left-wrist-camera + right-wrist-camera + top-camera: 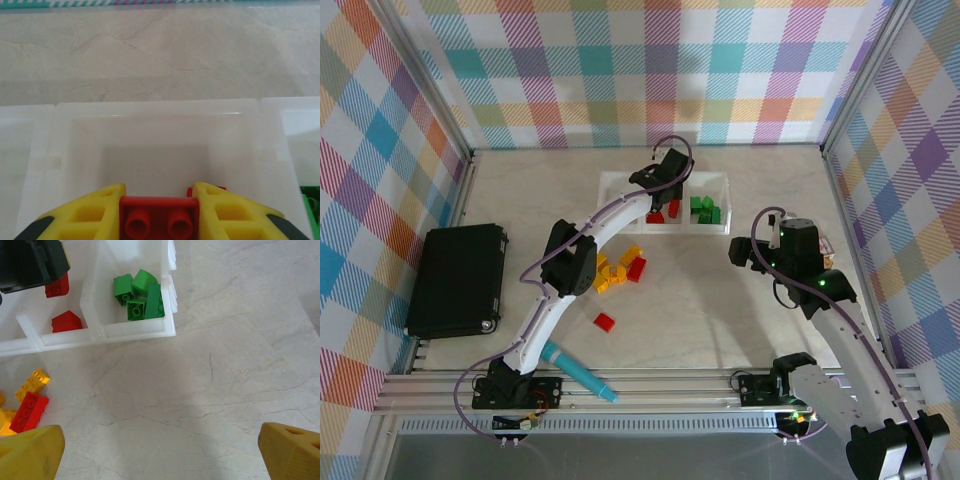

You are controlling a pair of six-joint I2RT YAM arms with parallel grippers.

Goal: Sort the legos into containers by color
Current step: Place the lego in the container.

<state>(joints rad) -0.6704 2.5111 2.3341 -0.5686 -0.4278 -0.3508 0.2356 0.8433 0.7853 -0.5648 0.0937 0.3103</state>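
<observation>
While my left gripper (159, 201) clamps a red lego (159, 222) between its pads, the middle compartment of the white tray (150, 107) lies just below and ahead. My right gripper (160, 450) gapes wide above the table (225, 365); green legos (137, 295) sit ahead-left in the tray, loose yellow and red legos (25, 400) beside its left finger.

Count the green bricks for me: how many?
4, all heaped in the tray's right-end compartment: a square brick at rear left, a sloped brick beside it, a studded brick in front, a long brick on its side at right. Others may hide underneath.
</observation>
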